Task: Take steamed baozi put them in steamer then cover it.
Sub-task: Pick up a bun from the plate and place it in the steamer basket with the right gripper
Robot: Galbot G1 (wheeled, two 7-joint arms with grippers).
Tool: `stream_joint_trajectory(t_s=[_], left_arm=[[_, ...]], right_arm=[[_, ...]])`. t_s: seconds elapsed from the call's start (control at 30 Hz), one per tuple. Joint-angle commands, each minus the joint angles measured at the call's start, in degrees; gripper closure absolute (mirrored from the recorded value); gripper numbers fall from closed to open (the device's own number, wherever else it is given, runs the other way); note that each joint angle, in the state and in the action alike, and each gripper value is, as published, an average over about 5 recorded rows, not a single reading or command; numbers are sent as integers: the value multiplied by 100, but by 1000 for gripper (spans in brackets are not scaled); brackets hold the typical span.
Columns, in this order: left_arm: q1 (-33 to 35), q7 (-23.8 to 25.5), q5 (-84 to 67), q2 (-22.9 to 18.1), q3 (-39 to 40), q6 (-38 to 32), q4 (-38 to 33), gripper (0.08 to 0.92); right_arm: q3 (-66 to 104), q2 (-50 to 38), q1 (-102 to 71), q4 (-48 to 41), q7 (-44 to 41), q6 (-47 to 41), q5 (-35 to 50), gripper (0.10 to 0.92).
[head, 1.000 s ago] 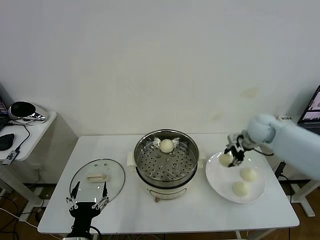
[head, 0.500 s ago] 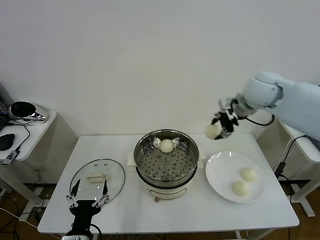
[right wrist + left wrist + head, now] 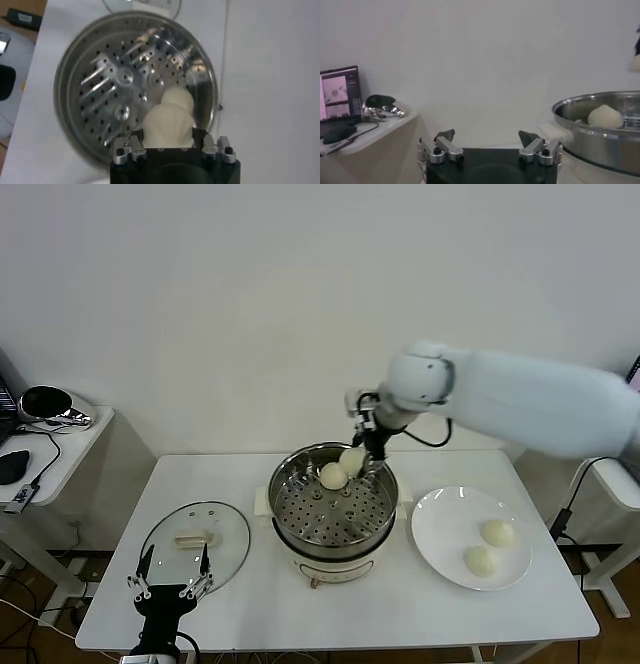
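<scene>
My right gripper (image 3: 357,452) is shut on a cream-white baozi (image 3: 352,461) and holds it just over the back right of the steamer (image 3: 318,516). In the right wrist view this held baozi (image 3: 167,125) fills the space between the fingers (image 3: 201,140), above the perforated tray (image 3: 115,75). Another baozi (image 3: 332,475) (image 3: 178,98) lies on the tray close beside it. Two more baozi (image 3: 497,532) (image 3: 481,560) rest on the white plate (image 3: 440,524). The glass cover (image 3: 195,544) lies flat on the table's left. My left gripper (image 3: 170,586) (image 3: 487,137) stands open at the cover's near edge, holding nothing.
The steamer sits mid-table between the cover and the plate, and its steel wall (image 3: 600,140) rises to the side of my left gripper. A low side table (image 3: 45,449) with a dark mouse and cables stands off the left edge. A laptop screen (image 3: 339,92) shows there.
My right gripper lifted a baozi off the plate, carried it up and leftward, and now holds it low over the steamer. The left arm stayed in place.
</scene>
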Motion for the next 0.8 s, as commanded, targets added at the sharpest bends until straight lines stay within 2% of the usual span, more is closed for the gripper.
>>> stream_joint_trajectory(t_s=[0.03,0.3,0.8], left_arm=[[-11,2,5,1,-1,3,19,177],[-48,7,8,-12,25,6,44,177],[-17,-3,4,-3,15,-27,32,177]], right_arm=[[33,888,-551,-514,400,-345,229,411],[119,1376,-856,-1032,459,-411,94,409],[135,1647,-1044,-1263,463,-458,30,390]])
